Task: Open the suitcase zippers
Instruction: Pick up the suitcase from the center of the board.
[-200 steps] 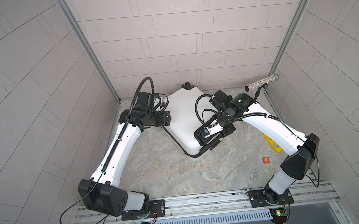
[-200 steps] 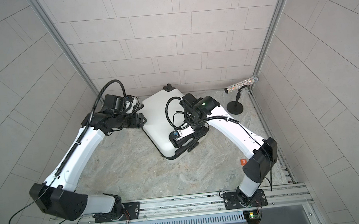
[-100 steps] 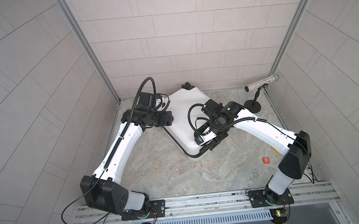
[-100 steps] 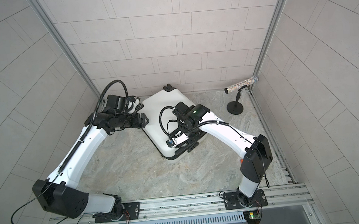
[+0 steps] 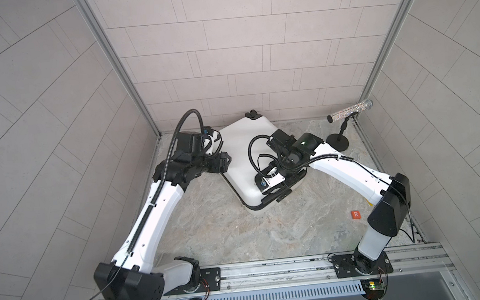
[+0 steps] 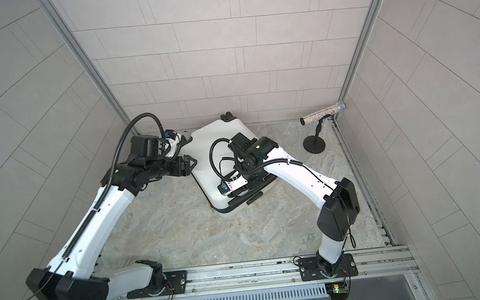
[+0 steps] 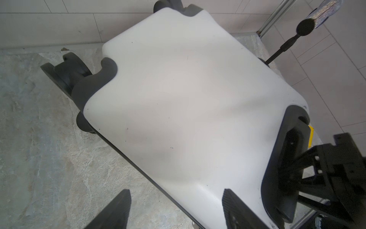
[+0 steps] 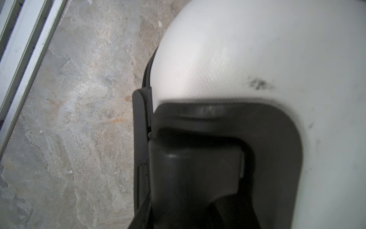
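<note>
flanking one suitcase (image 5: 240, 153) are a left arm (image 5: 160, 205) and right arm (image 5: 350, 173); one black stand (image 5: 337, 142) nearby.

Wide bare stone floor (image 5: 240, 239) in front of the suitcase (image 5: 242, 153), between the two arm bases: easy passage there. Behind the case, tight, with the far wheels (image 5: 252, 114) close against the back wall (image 5: 243, 97). Left flank taken up by the left gripper (image 7: 175, 192), jaws spread wide, one over floor, one over the white shell. Near right corner crowded by the right arm (image 5: 347, 171) and its cables, bent low over the black handle recess (image 8: 227, 158). Farther right, a glitter tube on a black stand (image 5: 338, 143), well apart from the case; small orange tag (image 5: 355, 214) flat on the floor near the right arm's elbow.
</note>
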`<state>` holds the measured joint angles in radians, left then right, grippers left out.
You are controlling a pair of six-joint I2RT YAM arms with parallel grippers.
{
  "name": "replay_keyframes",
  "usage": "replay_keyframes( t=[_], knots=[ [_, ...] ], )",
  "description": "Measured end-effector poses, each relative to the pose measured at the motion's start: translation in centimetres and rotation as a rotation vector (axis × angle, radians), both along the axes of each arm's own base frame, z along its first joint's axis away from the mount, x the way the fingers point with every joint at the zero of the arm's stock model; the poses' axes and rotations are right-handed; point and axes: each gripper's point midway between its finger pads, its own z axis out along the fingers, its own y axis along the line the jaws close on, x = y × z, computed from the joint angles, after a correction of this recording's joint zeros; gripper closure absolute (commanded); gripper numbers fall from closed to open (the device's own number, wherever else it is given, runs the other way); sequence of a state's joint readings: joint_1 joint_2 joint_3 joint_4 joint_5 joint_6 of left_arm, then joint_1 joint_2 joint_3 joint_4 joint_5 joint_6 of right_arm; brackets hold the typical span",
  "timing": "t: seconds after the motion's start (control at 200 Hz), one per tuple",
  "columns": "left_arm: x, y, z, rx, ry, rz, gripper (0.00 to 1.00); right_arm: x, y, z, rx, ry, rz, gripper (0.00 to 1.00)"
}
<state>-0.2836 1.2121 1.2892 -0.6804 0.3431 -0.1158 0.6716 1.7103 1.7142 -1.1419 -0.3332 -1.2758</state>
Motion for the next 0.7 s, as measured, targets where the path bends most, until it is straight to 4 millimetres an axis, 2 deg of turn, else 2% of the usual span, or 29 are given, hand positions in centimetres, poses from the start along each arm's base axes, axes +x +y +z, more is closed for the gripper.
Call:
replay_keyframes(
  t=[0.15, 0.3, 0.46, 0.525, 0.701],
  knots=[
    [-0.4, -0.9, 0.0, -0.028, -0.054, -0.070, 0.37, 0.4, -0.6, 2.5, 0.022, 0.052, -0.017, 1.00],
    [-0.8, -2.3, -2.1, -0.058, -0.056, -0.163, 0.44, 1.1, -1.7, 4.5, 0.042, 0.083, -0.064, 1.00],
    [-2.3, -3.2, -4.5, -0.088, -0.101, -0.243, 0.51, 1.5, -2.7, 5.1, 0.023, 0.113, -0.098, 1.00],
    [-3.1, -3.5, -5.2, -0.097, -0.151, -0.279, 0.56, 1.8, -2.9, 5.0, 0.016, 0.119, -0.110, 1.00],
    [-4.8, -4.1, -7.0, -0.123, -0.317, -0.359, 0.60, 2.4, -2.8, 5.2, 0.024, 0.115, -0.125, 1.00]
  ],
)
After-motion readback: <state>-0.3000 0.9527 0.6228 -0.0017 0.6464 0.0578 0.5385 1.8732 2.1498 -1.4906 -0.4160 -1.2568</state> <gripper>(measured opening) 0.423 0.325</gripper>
